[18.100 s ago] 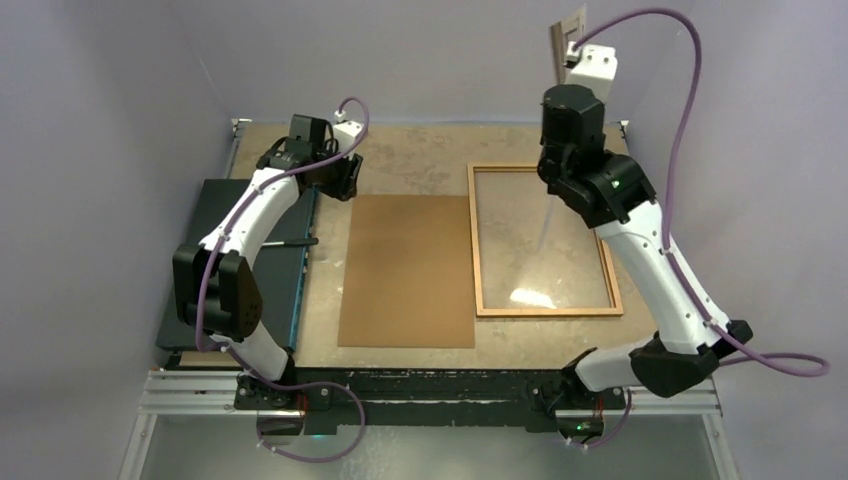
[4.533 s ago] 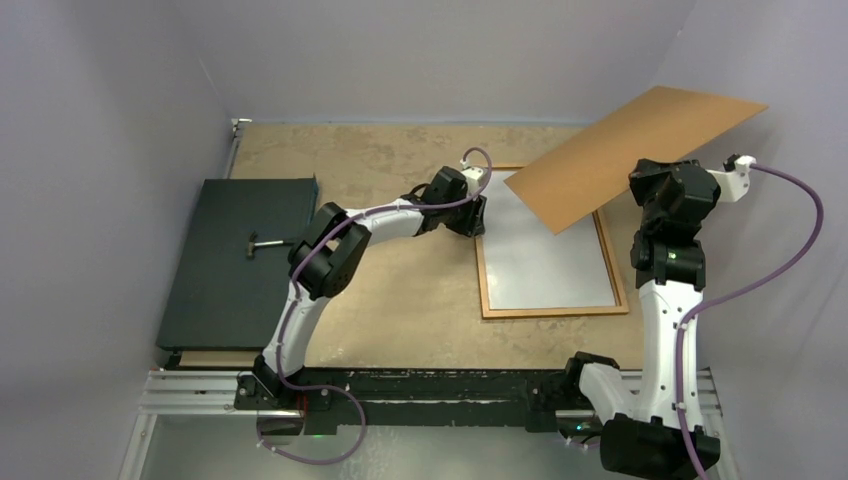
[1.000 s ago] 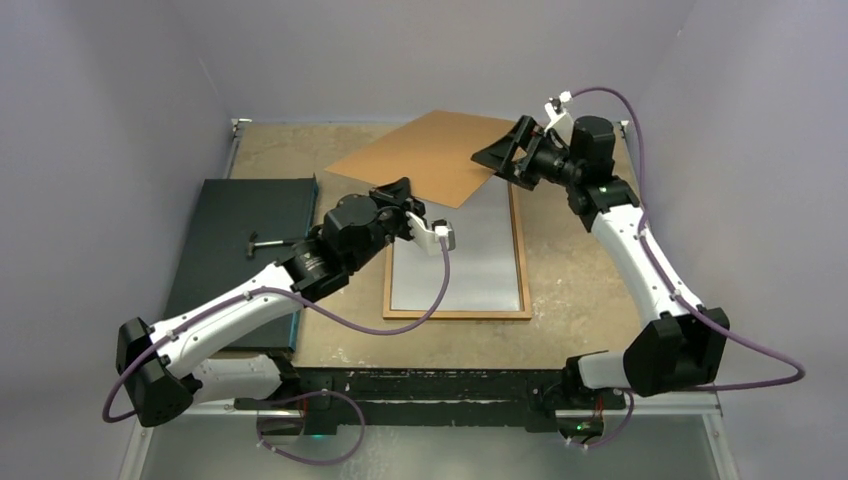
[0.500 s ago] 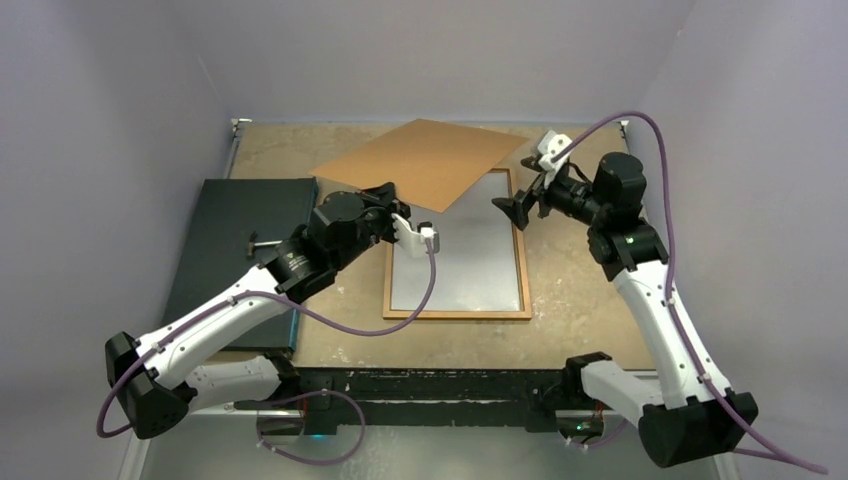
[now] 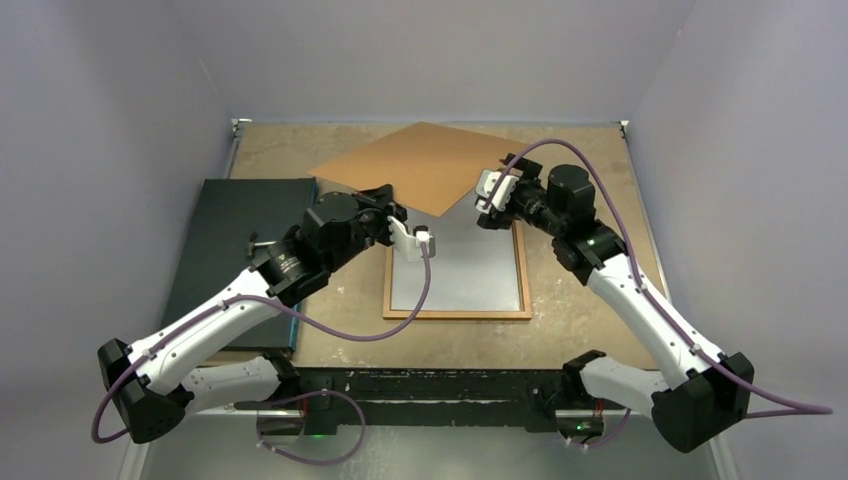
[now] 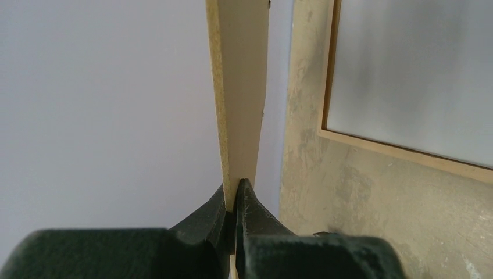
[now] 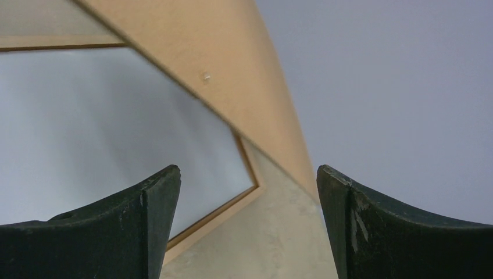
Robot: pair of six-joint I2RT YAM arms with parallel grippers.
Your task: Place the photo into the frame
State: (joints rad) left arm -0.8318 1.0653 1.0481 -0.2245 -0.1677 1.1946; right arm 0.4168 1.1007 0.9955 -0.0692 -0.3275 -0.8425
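The orange-brown frame (image 5: pixel 458 315) lies flat on the table. A pale grey-white sheet, the photo (image 5: pixel 470 265) with only a plain face showing, fills it. A brown backing board (image 5: pixel 430 165) hangs tilted over the frame's far end. My left gripper (image 5: pixel 385 196) is shut on the board's near edge, and the left wrist view shows the jaws (image 6: pixel 235 192) pinching the thin board (image 6: pixel 241 87) edge-on. My right gripper (image 5: pixel 485 203) stands open at the board's right corner, with nothing between its fingers (image 7: pixel 163 192). Beyond them are the board (image 7: pixel 232 75), the photo (image 7: pixel 104 128) and the frame (image 7: pixel 221 212).
A dark flat box (image 5: pixel 240 270) lies at the left of the table with a small tool (image 5: pixel 262 243) on top. Pale walls close in on the left, back and right. Bare table (image 5: pixel 580 300) shows to the right of the frame.
The right gripper drew back from the board's right corner, then came in again lower, over the frame's far right end. The left arm shifted slightly left, keeping its hold on the board.
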